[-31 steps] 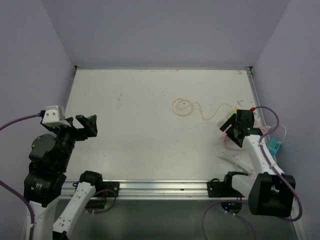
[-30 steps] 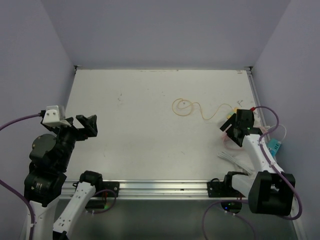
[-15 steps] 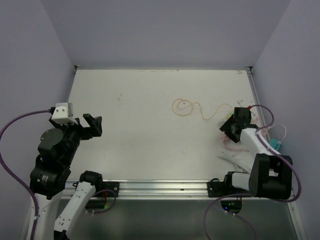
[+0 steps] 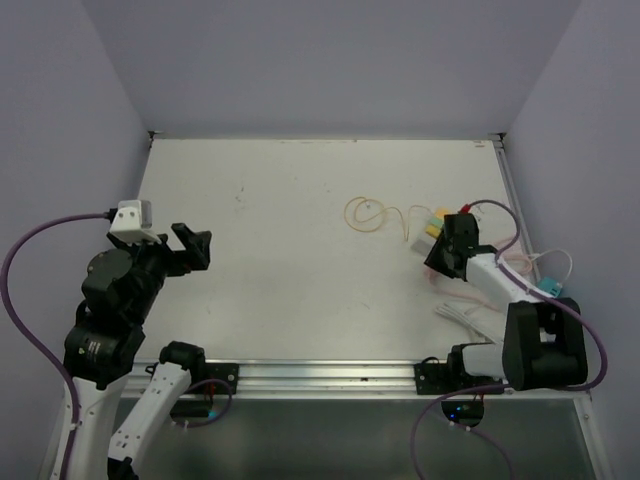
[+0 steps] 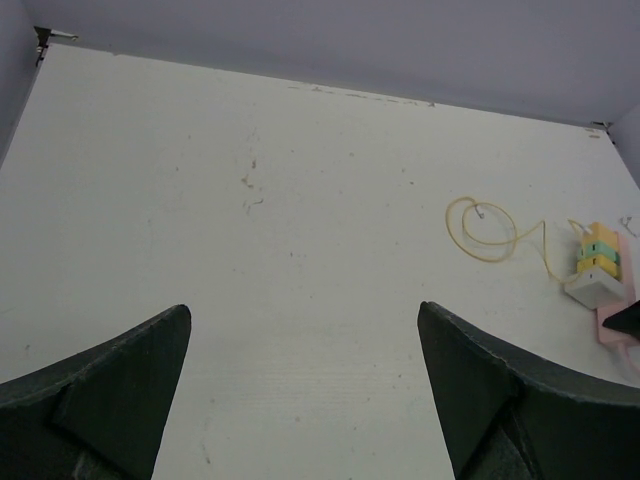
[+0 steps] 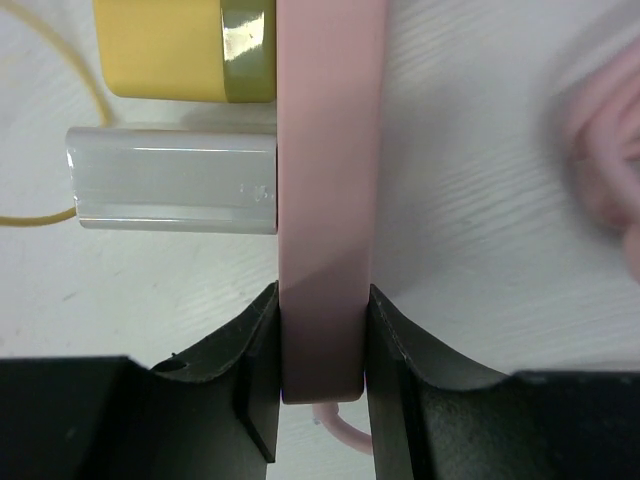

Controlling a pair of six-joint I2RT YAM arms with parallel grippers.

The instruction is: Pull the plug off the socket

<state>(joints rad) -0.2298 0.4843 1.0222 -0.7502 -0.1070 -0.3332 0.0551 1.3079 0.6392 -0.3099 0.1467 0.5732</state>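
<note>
The white, faintly scuffed table is lying flat between lilac walls, with broad bare room to the left of the pink socket strip and only a narrow margin to its right before the table's edge. The left arm is standing raised well to the left of the strip, its left gripper spread wide and grasping nothing. The right arm is reaching low and forward, its right gripper clenching the strip's smooth near end, dark fingers pressing both long sides. A glossy yellow plug and a translucent white plug are sitting in the strip's left face. A thin yellow cable is coiling left of the strip.
</note>
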